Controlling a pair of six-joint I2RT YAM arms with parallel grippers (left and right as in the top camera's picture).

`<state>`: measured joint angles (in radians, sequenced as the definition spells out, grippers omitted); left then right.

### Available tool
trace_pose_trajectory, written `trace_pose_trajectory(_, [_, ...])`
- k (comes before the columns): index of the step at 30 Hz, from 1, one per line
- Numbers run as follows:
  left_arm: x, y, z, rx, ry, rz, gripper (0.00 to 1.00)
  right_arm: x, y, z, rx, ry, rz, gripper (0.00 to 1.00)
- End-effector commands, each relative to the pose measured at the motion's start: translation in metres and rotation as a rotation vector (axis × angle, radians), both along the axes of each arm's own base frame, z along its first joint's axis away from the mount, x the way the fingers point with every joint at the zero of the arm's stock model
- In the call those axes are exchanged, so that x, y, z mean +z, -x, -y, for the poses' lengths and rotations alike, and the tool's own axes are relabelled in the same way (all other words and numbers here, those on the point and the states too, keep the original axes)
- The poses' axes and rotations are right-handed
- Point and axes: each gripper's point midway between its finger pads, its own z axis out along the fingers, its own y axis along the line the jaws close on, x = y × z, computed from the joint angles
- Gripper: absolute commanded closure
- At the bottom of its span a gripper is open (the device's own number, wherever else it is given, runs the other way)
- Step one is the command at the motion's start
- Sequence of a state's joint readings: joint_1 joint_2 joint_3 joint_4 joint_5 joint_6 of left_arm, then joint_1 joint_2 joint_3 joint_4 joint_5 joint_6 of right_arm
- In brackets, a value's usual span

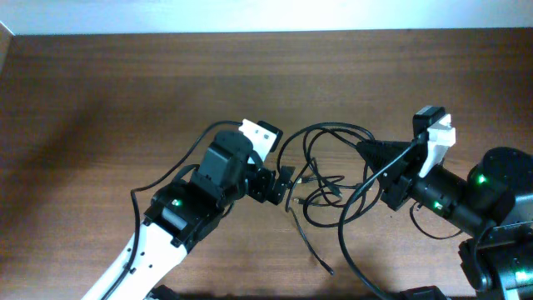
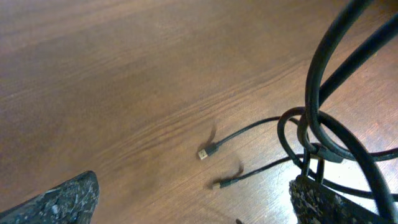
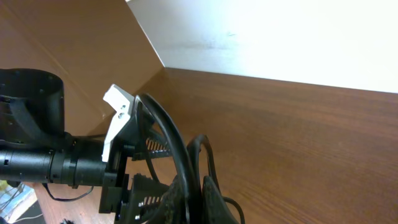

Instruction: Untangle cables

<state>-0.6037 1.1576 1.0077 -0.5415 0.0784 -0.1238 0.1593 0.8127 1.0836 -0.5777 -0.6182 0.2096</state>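
Note:
Several thin black cables (image 1: 323,188) lie tangled on the wooden table between the two arms. Loops arch up toward my right gripper (image 1: 367,151), and one end (image 1: 326,268) trails toward the front. My right gripper (image 3: 198,194) is shut on a bunch of cable strands (image 3: 175,142) and holds them raised off the table. My left gripper (image 1: 282,185) is wide open at the left side of the tangle. In the left wrist view its fingers (image 2: 193,202) straddle bare table. Two small plug ends (image 2: 204,152) lie ahead, and cable loops (image 2: 314,93) rise by the right finger.
The wooden table (image 1: 125,92) extends left and back to a pale wall (image 3: 280,37). The left arm's body (image 3: 37,155) shows close behind the raised cables in the right wrist view. The arms' own thicker wires (image 1: 162,179) run beside them.

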Motion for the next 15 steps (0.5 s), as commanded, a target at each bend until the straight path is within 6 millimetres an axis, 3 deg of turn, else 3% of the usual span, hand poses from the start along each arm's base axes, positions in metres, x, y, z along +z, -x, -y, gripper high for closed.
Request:
trace_pose_trajectory(1, [0.018,-0.001,0.008,-0.030,0.061,0.038,0.01,0.010,0.000,0.004,-0.024,-0.006,0.028,0.96])
trace_pose_trajectory(5, [0.024,0.012,0.024,-0.128,0.133,0.012,0.01,0.010,-0.001,0.005,-0.033,-0.003,0.028,0.96])
trace_pose_trajectory(9, [0.030,0.012,0.025,-0.134,0.147,0.028,0.01,0.010,0.000,0.005,-0.030,-0.004,0.027,0.96])
trace_pose_trajectory(15, [0.063,0.007,0.043,-0.199,0.252,0.137,0.01,0.013,0.012,-0.008,0.066,-0.032,0.026,0.96])
